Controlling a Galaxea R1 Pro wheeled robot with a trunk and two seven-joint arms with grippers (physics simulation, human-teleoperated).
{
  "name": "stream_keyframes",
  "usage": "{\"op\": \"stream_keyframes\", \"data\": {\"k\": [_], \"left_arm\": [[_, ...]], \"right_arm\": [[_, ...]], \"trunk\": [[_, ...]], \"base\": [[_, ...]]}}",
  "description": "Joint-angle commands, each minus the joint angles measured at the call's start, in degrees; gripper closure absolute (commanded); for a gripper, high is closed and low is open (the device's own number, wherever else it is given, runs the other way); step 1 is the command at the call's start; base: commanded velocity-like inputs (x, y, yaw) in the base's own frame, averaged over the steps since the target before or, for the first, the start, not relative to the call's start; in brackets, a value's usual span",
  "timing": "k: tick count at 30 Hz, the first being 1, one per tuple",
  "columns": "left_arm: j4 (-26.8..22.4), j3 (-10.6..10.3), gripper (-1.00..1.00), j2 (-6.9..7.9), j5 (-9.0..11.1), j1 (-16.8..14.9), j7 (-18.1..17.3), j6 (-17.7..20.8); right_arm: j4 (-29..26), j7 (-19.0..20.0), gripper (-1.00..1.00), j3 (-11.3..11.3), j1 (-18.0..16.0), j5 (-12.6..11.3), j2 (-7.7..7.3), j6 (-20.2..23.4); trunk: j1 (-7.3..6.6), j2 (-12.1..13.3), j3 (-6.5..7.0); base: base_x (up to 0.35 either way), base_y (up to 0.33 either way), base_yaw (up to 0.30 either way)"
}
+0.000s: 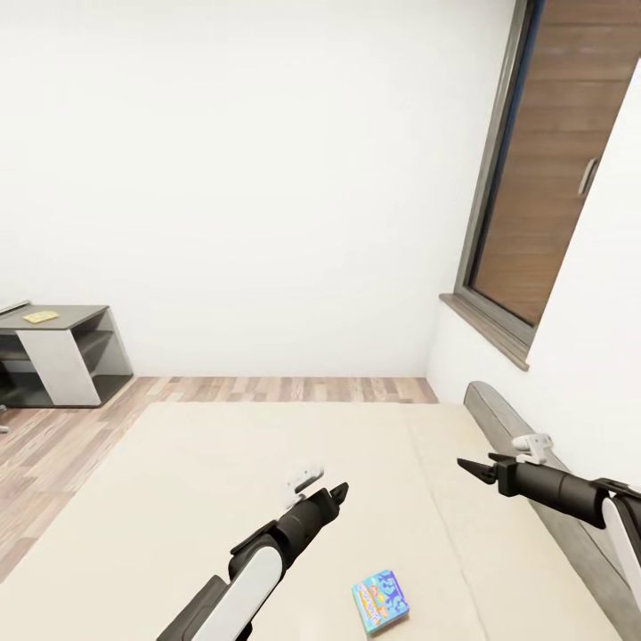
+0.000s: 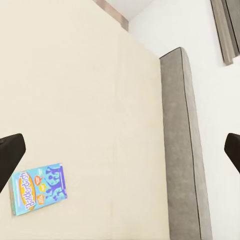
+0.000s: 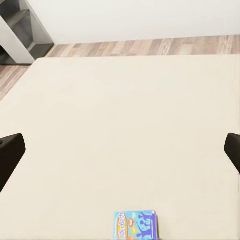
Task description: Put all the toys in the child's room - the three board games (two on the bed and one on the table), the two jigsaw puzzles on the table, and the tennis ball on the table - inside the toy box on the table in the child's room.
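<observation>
Head view: one blue board game (image 1: 381, 603) lies ungrasped near the bed's (image 1: 178, 499) near edge, left pincer (image 1: 322, 488) and right pincer (image 1: 474, 469) both spread and empty.

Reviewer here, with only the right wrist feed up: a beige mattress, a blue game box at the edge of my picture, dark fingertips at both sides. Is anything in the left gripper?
Observer: No. In the left wrist view the left gripper is open, fingers spread wide with only bed between them.
Operator: Where does the blue box sit relative to the arms?
Observer: In the head view the blue board game lies flat on the mattress between the two arms, nearer the robot than either gripper.
Operator: And the right gripper?
Observer: The right gripper hangs beside the grey headboard, holding nothing.
Operator: Any second game on the bed?
Observer: I can only make out that one.
</observation>
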Motion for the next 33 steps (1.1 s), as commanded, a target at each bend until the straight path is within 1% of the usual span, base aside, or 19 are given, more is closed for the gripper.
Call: {"op": "stream_keyframes", "data": {"k": [1, 9, 12, 15, 20, 26, 28, 30, 33], "left_arm": [[-0.09, -0.03, -1.0, 0.02, 0.32, -0.06, 0.39, 0.11], [-0.09, -0.02, -1.0, 0.12, 0.35, -0.06, 0.38, 0.11], [0.89, 0.96, -1.0, 0.95, -0.67, -1.05, -0.6, -0.87], [1.86, 1.92, -1.0, 0.95, -1.68, -2.02, -1.56, -1.32], [3.48, 3.52, -1.0, 0.95, -3.34, -3.64, -3.17, -1.32], [5.42, 5.44, -1.0, 0.95, -5.3, -3.64, -5.1, -1.32], [6.06, 6.08, -1.0, 0.95, -5.82, -3.64, -5.74, -1.32], [6.71, 6.73, -1.0, 0.95, -5.82, -3.64, -6.38, -1.32], [7.68, 7.69, -1.0, 0.95, -5.82, -3.64, -7.35, -1.32]], "right_arm": [[0.12, -0.07, -1.0, -0.07, -0.04, -0.45, -0.05, 0.09], [0.8, -0.06, -1.0, -0.15, 0.01, -0.43, -0.15, -1.61], [1.77, 0.91, -1.0, 0.83, -0.96, 0.52, 0.83, -2.57], [2.73, 1.68, -1.0, 1.79, -1.92, 0.6, 1.8, -3.5], [4.33, 1.68, -1.0, 3.4, -3.52, 0.6, 3.42, -5.04], [6.25, 1.68, -1.0, 5.33, -5.43, 0.6, 5.26, -5.04], [6.89, 1.68, -1.0, 5.97, -6.08, 0.6, 5.26, -5.04], [7.54, 1.68, -1.0, 6.56, -6.72, 0.6, 5.26, -5.04], [8.5, 1.68, -1.0, 6.56, -7.68, 0.6, 5.26, -5.04]], "trunk": [[0.04, -0.14, -0.14], [0.04, -0.14, -0.14], [0.04, -0.14, -0.14], [0.04, -0.14, -0.14], [0.04, -0.14, -0.14], [0.04, -0.14, -0.14], [0.04, -0.14, -0.14], [0.04, -0.14, -0.14], [0.04, -0.14, -0.14]], "base": [[0.0, -0.037, 0.0], [0.0, -0.024, 0.0], [0.0, 0.0, 0.0], [0.0, 0.0, 0.0], [0.0, 0.0, 0.0], [0.0, 0.0, 0.0], [0.0, 0.0, 0.0], [0.0, 0.0, 0.0], [0.0, 0.0, 0.0]]}}
